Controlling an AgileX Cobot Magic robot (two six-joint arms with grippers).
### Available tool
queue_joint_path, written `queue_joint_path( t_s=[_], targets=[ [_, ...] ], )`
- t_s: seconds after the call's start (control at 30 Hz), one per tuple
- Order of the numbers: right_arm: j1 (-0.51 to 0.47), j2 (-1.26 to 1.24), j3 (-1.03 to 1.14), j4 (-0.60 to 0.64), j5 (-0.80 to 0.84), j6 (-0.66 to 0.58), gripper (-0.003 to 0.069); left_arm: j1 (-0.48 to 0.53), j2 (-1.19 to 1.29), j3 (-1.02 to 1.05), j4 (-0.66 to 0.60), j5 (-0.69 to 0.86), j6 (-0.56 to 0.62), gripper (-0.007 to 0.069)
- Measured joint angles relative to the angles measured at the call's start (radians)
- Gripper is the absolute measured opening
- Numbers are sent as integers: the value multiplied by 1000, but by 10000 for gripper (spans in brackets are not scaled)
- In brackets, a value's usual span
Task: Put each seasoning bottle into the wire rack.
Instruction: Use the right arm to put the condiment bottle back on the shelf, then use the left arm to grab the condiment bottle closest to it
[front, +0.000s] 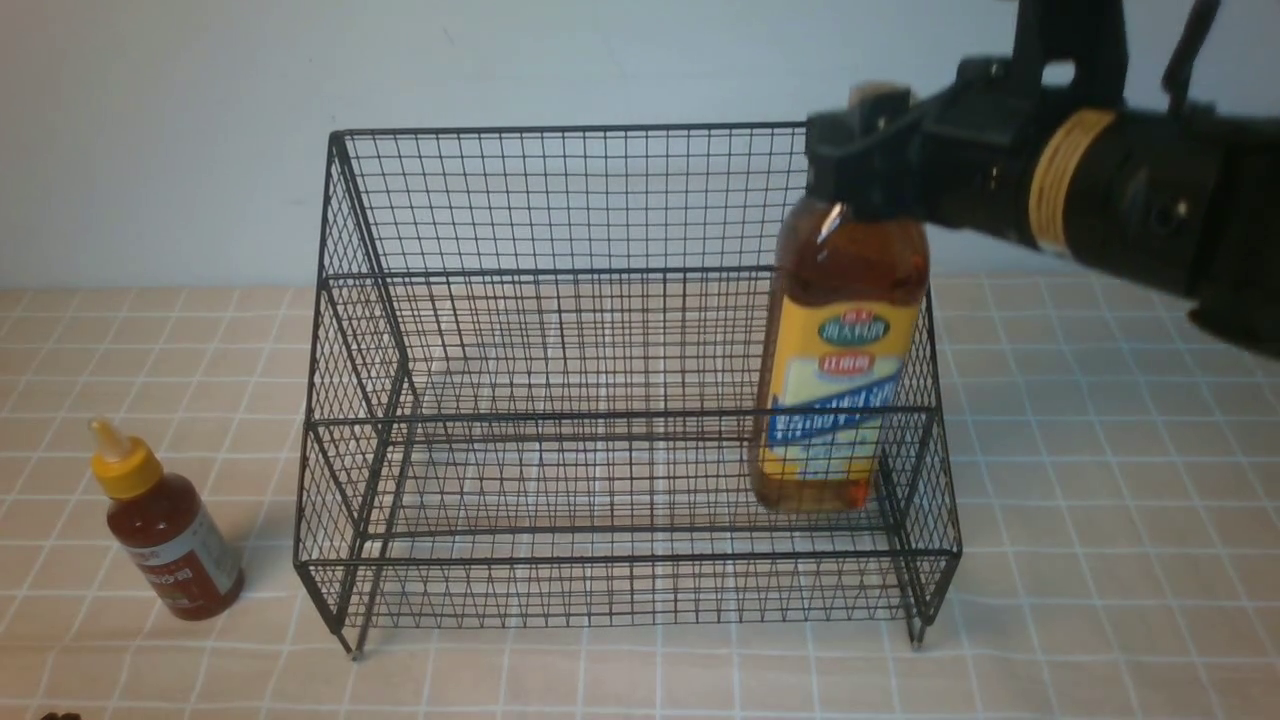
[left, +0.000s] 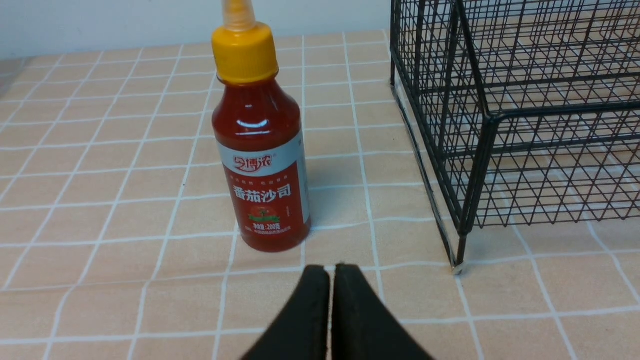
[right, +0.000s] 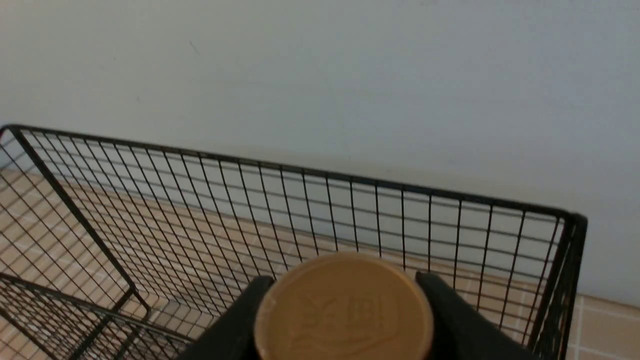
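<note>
Nearest the camera, the left gripper (left: 330, 287) is sitting with its jaws pressed fully together, holding nothing, just short of the small red-sauce bottle (left: 260, 165). That bottle is standing upright on the tiled counter (front: 1100, 600), outside the wire rack (front: 560, 128), at about 8 o'clock from the rack's middle in the front view.

Farther back, the right gripper (front: 865, 165) is clamping the tan cap (right: 345, 305) of the tall amber bottle (front: 840, 370) from the 3 to 4 o'clock side, its jaws standing partly apart with one finger on each side of the cap. The tall amber bottle is hanging upright inside the rack, at its 3 o'clock end, with its base down at the lower front tier. Whether it is resting on the mesh cannot be told.

The step in hand looks to be setting the tall amber bottle down. The next move is probably calling for a gentle release and a straight lift clear of the cap, then the left gripper opening for the small red-sauce bottle.
</note>
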Motion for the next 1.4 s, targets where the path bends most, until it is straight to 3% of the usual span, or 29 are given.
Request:
queue_joint_path(
  t_s=[0.3,0.5,0.57,0.83,1.0,1.13,1.17,1.27,1.3,1.4],
  targets=[
    [8,-16,34,-7,-24,-4,337,0,0,0,0,0,0,-7],
    [10,-90,37,-4,-67,0,477,0,0,0,0,0,0,-7],
    [10,-135,37,-18,-66,0,494,0,0,0,0,0,0,-7],
    [10,-264,37,-124,-30,-35,475,0,0,0,0,0,0,-7],
    [10,-347,37,-285,27,-277,235,0,0,0,0,0,0,-7],
    [10,-368,37,-317,154,-481,58,0,0,0,0,0,0,-7],
    [10,-375,37,-276,269,-585,13,0,0,0,0,0,0,-7],
    [10,-382,37,-149,409,-668,-5,0,0,0,0,0,0,-7],
    [10,-389,37,31,533,-741,-11,0,0,0,0,0,0,-7],
    [10,-403,37,365,676,-869,-13,0,0,0,0,0,0,-7]
  ],
)
